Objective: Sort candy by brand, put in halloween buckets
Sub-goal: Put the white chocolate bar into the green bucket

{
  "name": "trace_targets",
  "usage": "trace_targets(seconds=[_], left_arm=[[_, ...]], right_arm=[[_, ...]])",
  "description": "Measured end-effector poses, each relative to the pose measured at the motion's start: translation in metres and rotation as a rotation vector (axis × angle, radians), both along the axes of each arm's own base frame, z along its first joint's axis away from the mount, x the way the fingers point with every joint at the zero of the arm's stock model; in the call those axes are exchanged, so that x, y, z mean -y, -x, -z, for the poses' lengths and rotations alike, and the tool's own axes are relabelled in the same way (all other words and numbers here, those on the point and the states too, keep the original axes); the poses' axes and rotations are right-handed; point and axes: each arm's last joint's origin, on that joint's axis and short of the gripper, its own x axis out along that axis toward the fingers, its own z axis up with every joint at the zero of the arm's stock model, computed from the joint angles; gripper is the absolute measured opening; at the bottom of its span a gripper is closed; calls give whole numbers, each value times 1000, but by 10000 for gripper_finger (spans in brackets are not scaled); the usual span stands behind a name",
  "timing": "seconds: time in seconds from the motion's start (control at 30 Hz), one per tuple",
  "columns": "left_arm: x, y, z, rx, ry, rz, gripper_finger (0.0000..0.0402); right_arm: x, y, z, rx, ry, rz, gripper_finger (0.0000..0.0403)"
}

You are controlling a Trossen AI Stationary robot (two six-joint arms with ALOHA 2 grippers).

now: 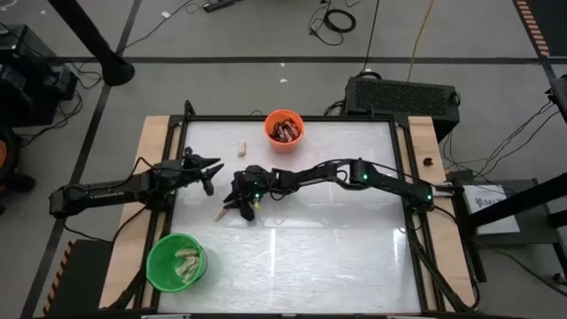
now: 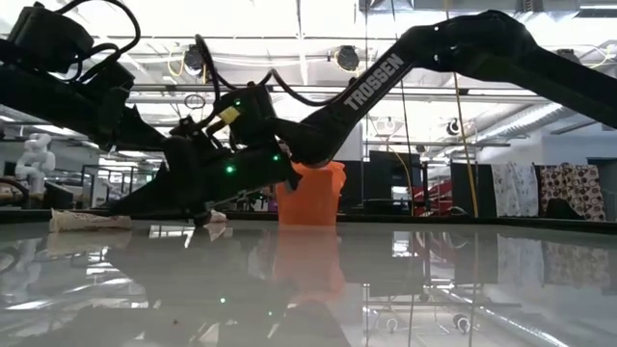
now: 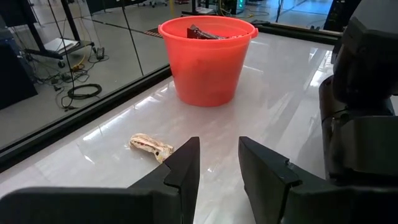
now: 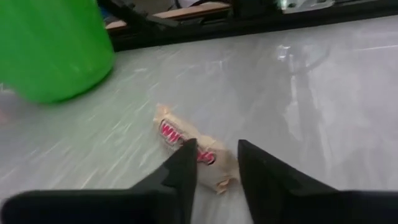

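The orange bucket stands near the table's far edge with dark brown-red candy inside. The green bucket sits at the near left corner holding pale candy. My right gripper is open and low over the table's middle. A pale cream candy with red lettering lies flat on the table, its end between the gripper's fingertips. My left gripper is open and hovers left of it. It points at another pale candy lying to the left of the orange bucket.
The loose pale candy lies left of the orange bucket near the far edge. The right arm stretches across the table from its right side, close beside my left gripper. The table's near half shows bare white surface. The green bucket is ahead of my right gripper.
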Motion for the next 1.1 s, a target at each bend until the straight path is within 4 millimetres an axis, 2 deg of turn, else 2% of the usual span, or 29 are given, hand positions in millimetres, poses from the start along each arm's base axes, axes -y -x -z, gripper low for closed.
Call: trace_targets(seconds=[0.17, 0.3, 0.4, 0.5, 0.6, 0.77, 0.93, 1.0, 1.1], left_arm=[[0, 0, 0, 0, 0, 0, 118], [0, 0, 0, 0, 0, 0, 118], [0, 0, 0, 0, 0, 0, 118], [0, 0, 0, 1, 0, 0, 118], [0, 0, 0, 0, 0, 0, 118], [0, 0, 0, 0, 0, 0, 118], [0, 0, 0, 0, 0, 0, 118], [0, 0, 0, 0, 0, 0, 118], [0, 0, 0, 0, 0, 0, 118]], right_arm=[[-4, 1, 1, -8, 2, -29, 14], [-8, 0, -3, -1, -9, -28, 6], [-14, -1, -16, 10, -15, -40, 2], [-30, 0, -31, 14, -20, -85, 1], [-56, 1, -45, 37, -8, -161, 1], [-95, 5, -93, 170, 89, -251, 0], [-114, 17, -143, 210, 188, -301, 0], [-121, 24, -168, 257, 230, -285, 0], [-134, 29, -195, 363, 281, -242, 0]])
